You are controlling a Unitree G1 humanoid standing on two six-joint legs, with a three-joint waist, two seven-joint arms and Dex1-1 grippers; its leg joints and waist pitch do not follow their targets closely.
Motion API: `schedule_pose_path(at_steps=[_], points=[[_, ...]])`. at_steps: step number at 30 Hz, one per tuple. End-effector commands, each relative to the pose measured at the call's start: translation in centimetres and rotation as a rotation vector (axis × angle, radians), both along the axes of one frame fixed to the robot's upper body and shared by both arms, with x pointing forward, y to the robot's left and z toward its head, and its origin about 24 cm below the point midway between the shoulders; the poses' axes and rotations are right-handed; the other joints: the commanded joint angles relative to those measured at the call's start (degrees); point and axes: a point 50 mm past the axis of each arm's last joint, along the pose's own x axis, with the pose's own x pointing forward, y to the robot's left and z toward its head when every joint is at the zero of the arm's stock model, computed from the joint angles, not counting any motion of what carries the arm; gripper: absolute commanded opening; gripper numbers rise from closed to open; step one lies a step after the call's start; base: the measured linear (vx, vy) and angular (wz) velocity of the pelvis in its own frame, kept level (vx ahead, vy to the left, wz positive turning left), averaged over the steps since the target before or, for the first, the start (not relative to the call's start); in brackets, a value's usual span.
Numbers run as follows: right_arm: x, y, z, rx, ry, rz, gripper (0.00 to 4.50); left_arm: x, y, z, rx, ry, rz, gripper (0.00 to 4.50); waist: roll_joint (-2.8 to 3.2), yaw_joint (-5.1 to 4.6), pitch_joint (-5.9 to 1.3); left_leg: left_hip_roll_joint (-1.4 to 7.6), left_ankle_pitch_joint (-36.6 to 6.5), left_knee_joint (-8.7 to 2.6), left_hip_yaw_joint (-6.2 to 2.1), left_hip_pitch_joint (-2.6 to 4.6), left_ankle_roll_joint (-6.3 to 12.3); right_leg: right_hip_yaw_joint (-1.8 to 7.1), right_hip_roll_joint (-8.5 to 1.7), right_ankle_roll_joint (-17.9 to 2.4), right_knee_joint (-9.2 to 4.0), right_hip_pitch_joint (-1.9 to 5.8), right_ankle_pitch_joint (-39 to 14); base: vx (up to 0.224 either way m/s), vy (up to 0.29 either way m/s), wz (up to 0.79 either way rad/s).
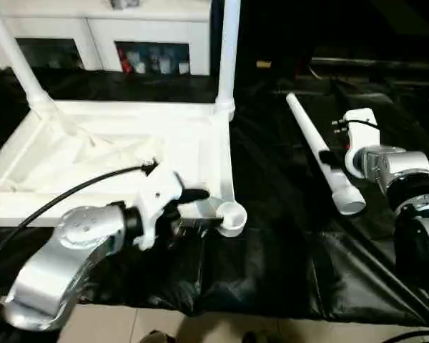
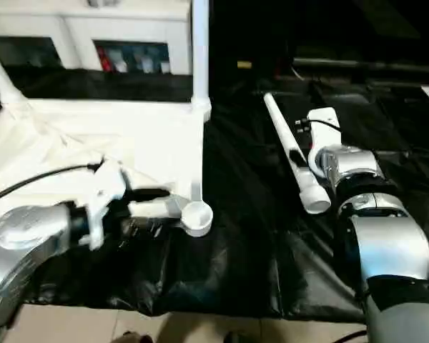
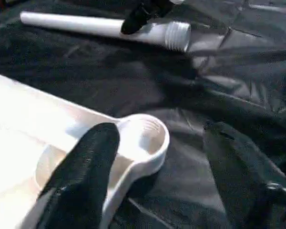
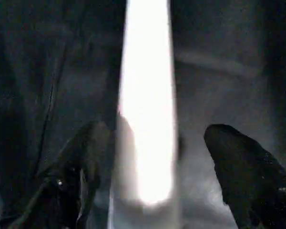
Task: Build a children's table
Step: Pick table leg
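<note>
The children's table top (image 1: 93,153) lies upside down on the left, ribbed side up. One white leg (image 1: 227,50) stands upright in its far right corner socket, and another leg (image 1: 14,57) leans in the far left corner. The near right corner socket (image 3: 144,136) is empty, and my left gripper (image 3: 162,176) stands open around it, one finger (image 3: 83,174) over the rim. A loose leg (image 1: 318,150) lies on the black sheet to the right. My right gripper (image 4: 162,176) is open astride that leg (image 4: 148,109), its fingers clear of it.
A black sheet (image 1: 272,271) covers the work surface, with pale floor tiles (image 1: 200,325) past its near edge. A white cabinet with glass doors (image 1: 100,28) stands behind the table top. A black cable (image 1: 64,196) loops over my left forearm.
</note>
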Motion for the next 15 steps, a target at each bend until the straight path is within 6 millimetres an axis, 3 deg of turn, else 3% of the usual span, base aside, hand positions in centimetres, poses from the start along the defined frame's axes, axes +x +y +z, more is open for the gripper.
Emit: schedule_pose_path(at_steps=[1,2,6,9,10,15], points=[[0.0,-0.2,0.4,0.011,0.021,0.0,3.61,-0.3,0.2,0.3,0.001,0.004,-0.004,3.27,-0.27,0.16,-3.05,0.49,-12.5,-3.51,0.35,0.54,1.77,2.12,-2.89,-13.0,-3.93,2.93,-14.0,0.0,0.0,0.0],[-0.3,-0.3,0.1,0.03,0.044,-0.005,3.61,-0.5,0.3,0.4,0.006,0.012,-0.004,3.27,-0.29,0.18,-2.58,0.51,-12.3,-3.63,0.36,0.45,1.82,2.19,-2.93,-13.2,-3.96,2.79,-13.8,0.0,0.0,0.0],[-0.8,-0.2,-0.5,0.152,0.088,-0.018,3.61,-0.9,0.5,0.7,0.015,0.019,-0.005,3.27,-0.37,0.24,-2.32,0.56,-10.6,-3.53,0.42,0.38,2.37,2.3,-2.97,-14.1,-3.67,2.97,-11.7,0.0,0.0,0.0],[-1.1,-0.5,-0.9,0.149,0.115,-0.02,3.61,-1.0,0.5,0.7,0.02,0.026,-0.004,3.27,-0.5,0.3,-2.13,0.64,-9.8,-3.53,0.5,0.41,2.43,2.31,-2.92,-14.9,-3.57,2.9,-10.5,0.0,0.0,0.0],[-1.4,-0.8,-1.2,0.13,0.136,-0.02,3.34,-1.0,0.5,0.7,0.02,0.031,-0.008,3.29,-0.53,0.31,-2.03,0.68,-10.0,-3.57,0.48,0.4,2.45,2.31,-2.97,-15.0,-3.59,2.89,-10.7,0.0,0.0,0.0],[-1.7,-1.2,-1.4,0.128,0.156,-0.031,2.92,-1.1,0.5,0.9,0.017,0.043,-0.017,3.29,-0.78,0.42,-2.03,0.71,-10.7,-3.58,0.56,0.53,1.91,2.39,-3.13,-14.6,-3.75,2.85,-12.9,0.0,0.0,0.0]])
